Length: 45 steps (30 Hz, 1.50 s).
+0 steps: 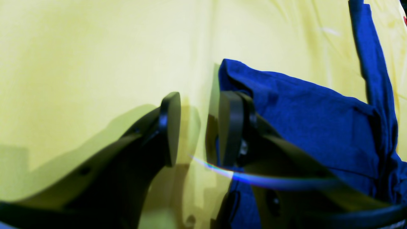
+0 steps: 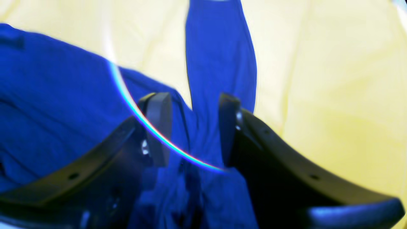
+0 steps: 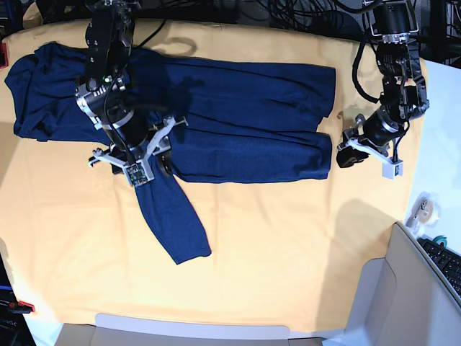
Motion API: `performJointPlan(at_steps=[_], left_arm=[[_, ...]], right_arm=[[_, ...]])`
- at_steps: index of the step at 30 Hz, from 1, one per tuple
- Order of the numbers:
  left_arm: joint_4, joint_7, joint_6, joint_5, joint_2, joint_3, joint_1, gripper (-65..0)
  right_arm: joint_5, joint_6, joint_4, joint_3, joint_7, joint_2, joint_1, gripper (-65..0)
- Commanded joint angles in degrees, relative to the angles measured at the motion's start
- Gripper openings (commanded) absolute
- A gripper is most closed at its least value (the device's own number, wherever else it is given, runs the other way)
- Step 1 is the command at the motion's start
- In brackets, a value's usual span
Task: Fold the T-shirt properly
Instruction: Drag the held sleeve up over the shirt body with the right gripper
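The dark navy T-shirt (image 3: 238,122) lies spread across the far half of the yellow-orange cloth (image 3: 288,245). One long sleeve (image 3: 173,223) trails toward the front. My right gripper (image 2: 194,127) hangs open just over where that sleeve (image 2: 219,57) meets the body, with blue fabric below the gap and nothing pinched. In the base view it sits at the shirt's left part (image 3: 140,164). My left gripper (image 1: 200,127) is open over bare yellow cloth, its right finger (image 1: 230,127) beside the shirt's edge (image 1: 302,121). The base view shows it off the shirt's right end (image 3: 347,155).
A smooth grey plastic object is at the front right corner. A roll of tape (image 3: 423,209) and a keyboard (image 3: 446,263) lie beyond the cloth's right edge. Cables (image 3: 288,14) run along the back edge.
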Motion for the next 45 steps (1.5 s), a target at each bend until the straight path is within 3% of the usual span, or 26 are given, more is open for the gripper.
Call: performJointPlan(at_steps=[1, 8, 13, 21, 29, 41, 43, 45], left_arm=[[1.0, -1.0, -0.3, -0.7, -0.7, -0.3, -0.9, -44.8], [1.0, -1.0, -0.3, -0.7, -0.7, -0.3, -1.0, -44.8], [0.9, -1.0, -0.3, -0.7, -0.7, -0.3, -1.0, -44.8], [0.9, -1.0, -0.4, -0.7, -0.7, -0.2, -1.0, -44.8], [0.9, -1.0, -0.4, -0.7, -0.7, -0.2, -1.0, -44.8], [0.9, -1.0, -0.4, -0.7, -0.7, -0.2, -1.1, -44.8], [0.9, -1.0, -0.4, -0.7, -0.7, -0.2, -1.1, -44.8], [0.9, -1.0, -0.4, -0.7, -0.7, -0.2, -1.1, -44.8]], right_arm=[[0.2, -0.4, 0.8, 0.5, 1.5, -0.4, 1.7, -40.5], [0.0, -0.7, -5.5, 4.6, 1.5, -3.3, 10.8, -40.5], [0.0, -0.7, -20.3, 13.1, 1.7, -5.8, 19.0, -40.5], [0.0, -0.7, -42.5, 24.1, 3.9, -5.4, 29.4, -40.6], [0.0, -0.8, -58.9, 24.3, 14.1, -2.5, 33.1, -40.6], [0.1, -0.8, -62.3, 24.0, 14.9, -5.1, 33.1, -40.8], [0.1, -0.8, -62.3, 24.0, 14.9, -5.3, 33.1, -44.3], [0.1, -0.8, -62.3, 24.0, 14.9, -5.6, 33.1, -54.5]])
